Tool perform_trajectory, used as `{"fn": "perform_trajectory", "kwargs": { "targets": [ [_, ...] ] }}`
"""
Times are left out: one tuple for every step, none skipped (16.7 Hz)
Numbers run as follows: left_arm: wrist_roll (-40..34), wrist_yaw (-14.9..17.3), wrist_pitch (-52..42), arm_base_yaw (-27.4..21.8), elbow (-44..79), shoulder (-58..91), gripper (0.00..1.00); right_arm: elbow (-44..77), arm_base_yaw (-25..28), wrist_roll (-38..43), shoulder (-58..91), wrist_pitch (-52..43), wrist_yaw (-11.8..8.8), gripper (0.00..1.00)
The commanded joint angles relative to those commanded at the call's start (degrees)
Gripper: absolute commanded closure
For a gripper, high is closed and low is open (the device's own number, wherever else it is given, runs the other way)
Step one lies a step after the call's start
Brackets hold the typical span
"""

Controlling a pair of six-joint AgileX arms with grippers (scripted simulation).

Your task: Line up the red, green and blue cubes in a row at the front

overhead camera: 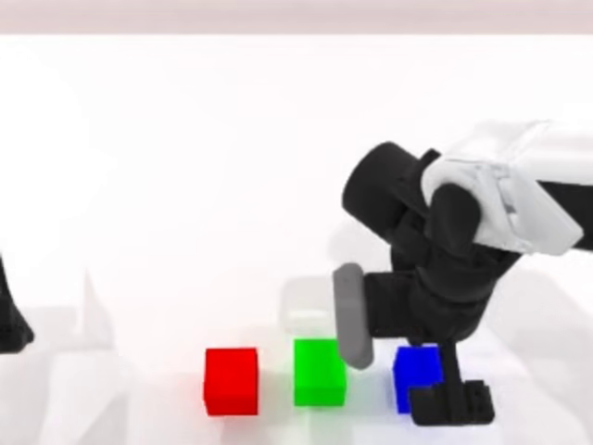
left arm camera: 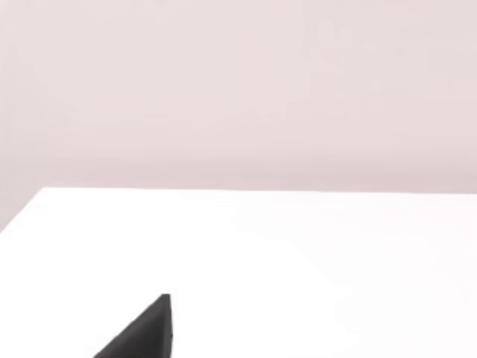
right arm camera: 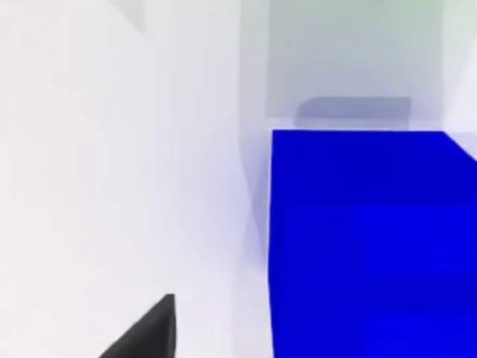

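Three cubes stand in a row near the table's front edge: the red cube (overhead camera: 231, 380) at the left, the green cube (overhead camera: 320, 372) in the middle, the blue cube (overhead camera: 415, 371) at the right. My right gripper (overhead camera: 405, 375) is low over the blue cube and open, one finger on each side of it. In the right wrist view the blue cube (right arm camera: 373, 246) fills the lower right of the frame, and white table shows between it and the dark fingertip (right arm camera: 153, 335). My left arm (overhead camera: 9, 320) is parked at the left edge; its wrist view shows one fingertip (left arm camera: 145, 335) over bare table.
The white table (overhead camera: 185, 185) runs back to a pale wall. The right arm's body (overhead camera: 445, 232) hangs over the table's right half, behind the blue cube.
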Motion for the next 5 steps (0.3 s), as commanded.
{"fn": "perform_trajectory", "kwargs": {
  "targets": [
    [0.0, 0.0, 0.0, 0.0, 0.0, 0.0, 0.00, 1.4, 0.0, 0.0, -0.7, -2.4, 0.0, 0.00],
    [0.0, 0.0, 0.0, 0.0, 0.0, 0.0, 0.00, 2.6, 0.1, 0.0, -1.4, -4.4, 0.0, 0.00],
    [0.0, 0.0, 0.0, 0.0, 0.0, 0.0, 0.00, 3.6, 0.1, 0.0, -2.1, -5.8, 0.0, 0.00],
    [0.0, 0.0, 0.0, 0.0, 0.0, 0.0, 0.00, 4.3, 0.1, 0.0, -2.6, -6.7, 0.0, 0.00],
    [0.0, 0.0, 0.0, 0.0, 0.0, 0.0, 0.00, 4.5, 0.1, 0.0, -2.8, -6.9, 0.1, 0.00]
  ]
}}
